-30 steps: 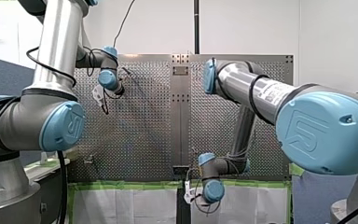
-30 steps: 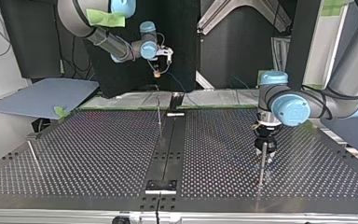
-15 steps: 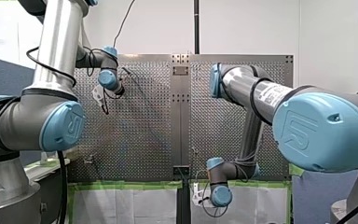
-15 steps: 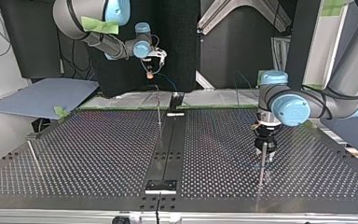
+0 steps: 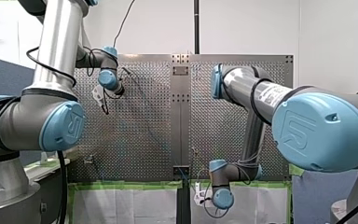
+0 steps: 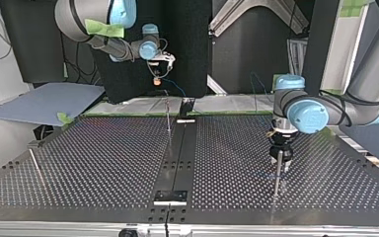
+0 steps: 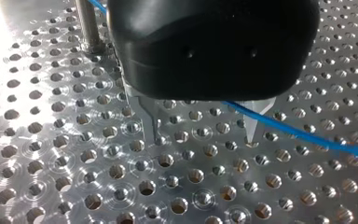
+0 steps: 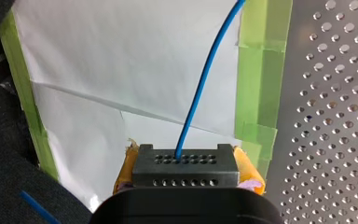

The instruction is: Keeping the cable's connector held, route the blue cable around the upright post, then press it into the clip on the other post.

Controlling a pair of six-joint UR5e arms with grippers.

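In the right wrist view my right gripper [image 8: 186, 163] has its yellow pads [image 8: 126, 168] shut on the grey connector [image 8: 185, 171]. The blue cable [image 8: 206, 79] leaves the connector over white paper. In the top view this gripper [image 6: 156, 80] hangs beyond the table's far edge. My left gripper [image 7: 204, 135] is open, its metal fingertips [image 7: 153, 125] close to the perforated plate. The blue cable [image 7: 303, 135] runs from a post [image 7: 87, 25] under the gripper body and past one finger. In the top view my left gripper [image 6: 280, 164] stands just behind an upright post [image 6: 277, 177].
A thin post [image 6: 168, 118] stands near the plate's middle, by the dark centre strip [image 6: 177, 163]. Another post [image 6: 35, 165] leans at the top view's left. White paper [image 8: 121, 60] edged with green tape [image 8: 256, 70] lies beyond the plate's edge.
My right arm has carried the connector further off the plate's edge, toward the top view's left and lower in the front view. My left arm has not moved.
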